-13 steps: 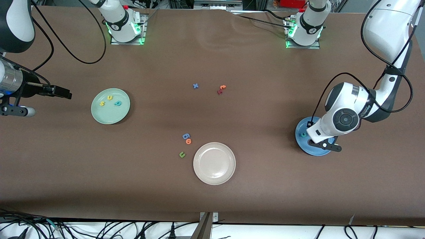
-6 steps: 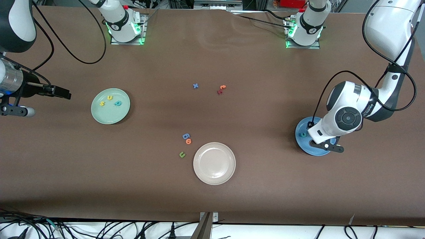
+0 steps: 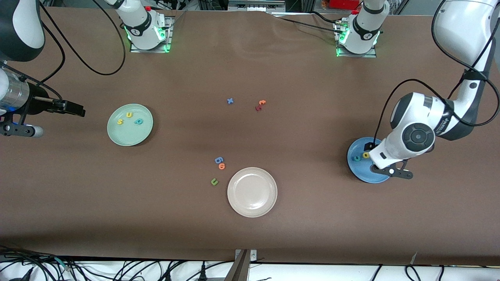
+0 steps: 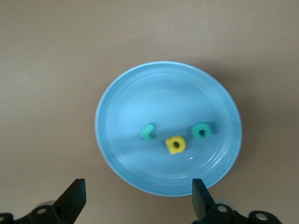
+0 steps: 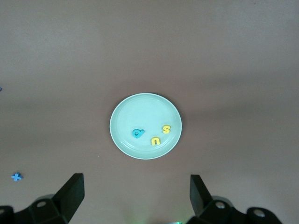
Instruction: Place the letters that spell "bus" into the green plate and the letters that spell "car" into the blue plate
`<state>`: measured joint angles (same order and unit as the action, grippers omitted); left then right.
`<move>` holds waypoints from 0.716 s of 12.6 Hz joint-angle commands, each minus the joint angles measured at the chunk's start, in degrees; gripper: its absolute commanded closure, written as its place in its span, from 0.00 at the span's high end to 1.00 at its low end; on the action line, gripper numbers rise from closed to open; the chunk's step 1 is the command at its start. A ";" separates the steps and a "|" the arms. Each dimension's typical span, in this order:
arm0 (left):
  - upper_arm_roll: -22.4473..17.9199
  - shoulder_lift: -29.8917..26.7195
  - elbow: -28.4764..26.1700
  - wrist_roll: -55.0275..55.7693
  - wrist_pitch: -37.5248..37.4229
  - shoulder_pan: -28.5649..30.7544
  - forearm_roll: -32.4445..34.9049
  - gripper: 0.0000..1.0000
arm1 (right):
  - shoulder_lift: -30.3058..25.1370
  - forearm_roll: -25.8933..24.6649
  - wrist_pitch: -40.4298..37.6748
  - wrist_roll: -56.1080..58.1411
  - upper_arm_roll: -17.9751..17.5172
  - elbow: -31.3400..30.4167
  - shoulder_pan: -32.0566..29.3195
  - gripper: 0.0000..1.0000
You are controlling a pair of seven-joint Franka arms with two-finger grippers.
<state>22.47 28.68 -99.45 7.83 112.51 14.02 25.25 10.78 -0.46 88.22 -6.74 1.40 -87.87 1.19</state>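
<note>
Now, left hand (image 4: 135, 200): hangs over the blue plate, fingers spread wide with nothing between them.
Right hand (image 5: 133, 198): waits up in the air at the right arm's end of the worktop (image 3: 250, 234), fingers apart and empty, the wrist looking down on the green plate.
Blue plate (image 3: 361, 171): sits toward the left arm's end of the worktop, partly covered in the front view by the left arm's wrist.
"Car" letters: the teal c (image 4: 202, 130), yellow a (image 4: 175, 144) and teal r (image 4: 148, 131) all lie inside the blue plate, close together near its middle, none touching the rim.
Green plate (image 3: 119, 136): sits toward the right arm's end of the worktop.
"Bus" letters: the yellow s (image 3: 120, 122), yellow u (image 3: 129, 115) and teal b (image 3: 138, 121) lie inside the green plate, a little apart from one another.
Beige plate (image 3: 252, 192): nearer the front camera than the other two plates.
Loose letters: a blue g-like letter (image 3: 218, 160), an orange o (image 3: 222, 166) and an olive-green u (image 3: 214, 181) lie beside the beige plate; a blue x (image 3: 230, 101) and the orange and dark-red t-like letters (image 3: 260, 105) lie on the bare worktop farther from the front camera.
</note>
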 commanded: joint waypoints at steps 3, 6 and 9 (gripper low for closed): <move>0.65 -4.59 0.05 -0.53 -3.97 2.84 -5.63 1.00 | -0.94 -0.77 0.03 -0.73 -0.43 -0.37 -0.05 1.00; -0.83 -9.67 -0.48 -0.71 -6.60 2.77 -8.54 1.00 | -0.94 -0.68 0.03 -0.73 -0.34 -0.37 -0.05 1.00; -13.20 -18.03 -0.39 -6.65 -12.04 -6.35 -17.66 1.00 | -0.85 -0.59 0.03 -0.73 -0.43 -0.37 -0.05 1.00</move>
<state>16.16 16.99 -98.72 6.31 103.72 12.72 12.49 10.78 -0.46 88.21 -6.74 1.37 -87.83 1.20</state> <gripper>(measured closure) 0.000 0.000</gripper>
